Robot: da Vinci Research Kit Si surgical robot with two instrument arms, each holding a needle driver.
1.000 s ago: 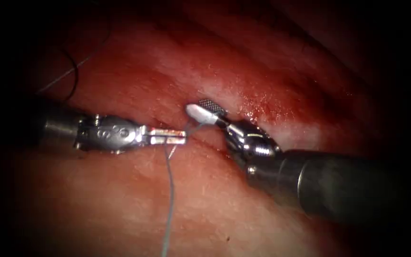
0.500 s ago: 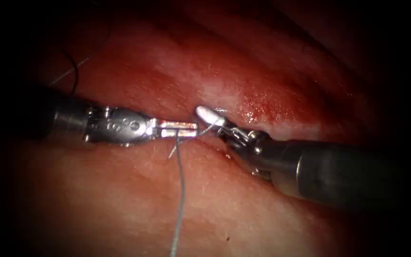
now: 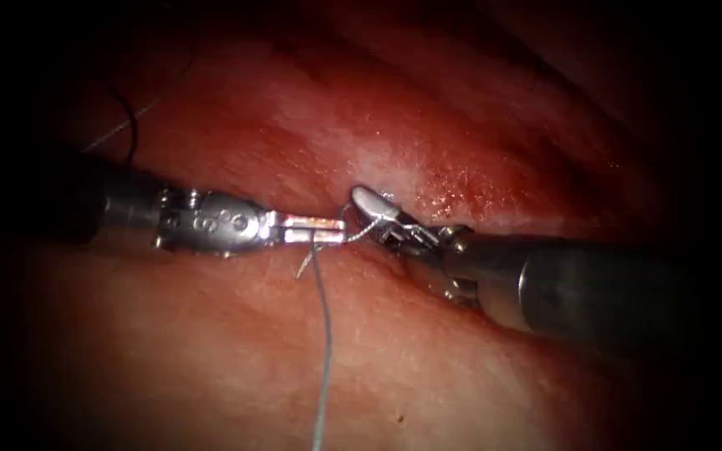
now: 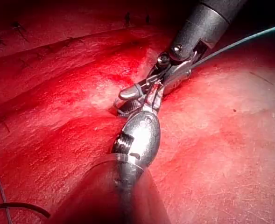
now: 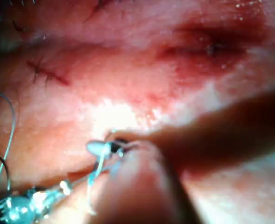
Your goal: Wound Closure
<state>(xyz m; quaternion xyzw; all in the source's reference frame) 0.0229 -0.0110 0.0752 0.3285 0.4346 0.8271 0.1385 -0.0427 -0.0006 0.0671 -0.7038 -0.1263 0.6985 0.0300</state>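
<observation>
Two slim steel surgical arms with wristed tips

The left end effector (image 3: pixel 332 230) is polished silver: a rounded wrist housing with small round pins, then narrow flat jaws. The right end effector (image 3: pixel 369 210) has a pale, spoon-shaped jaw, a screw-studded hinge block behind that jaw, and a dark grey cylindrical shaft behind that.

Both end effectors, left (image 3: pixel 327 230) and right (image 3: pixel 375 213), crowd the cut (image 3: pixel 394 271); thread (image 3: pixel 322 351) crosses the open tissue (image 3: pixel 211 351) below.

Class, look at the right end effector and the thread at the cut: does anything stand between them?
Nothing visible does. The right end effector is right at the thread, which the left end effector holds beside the cut.
</observation>
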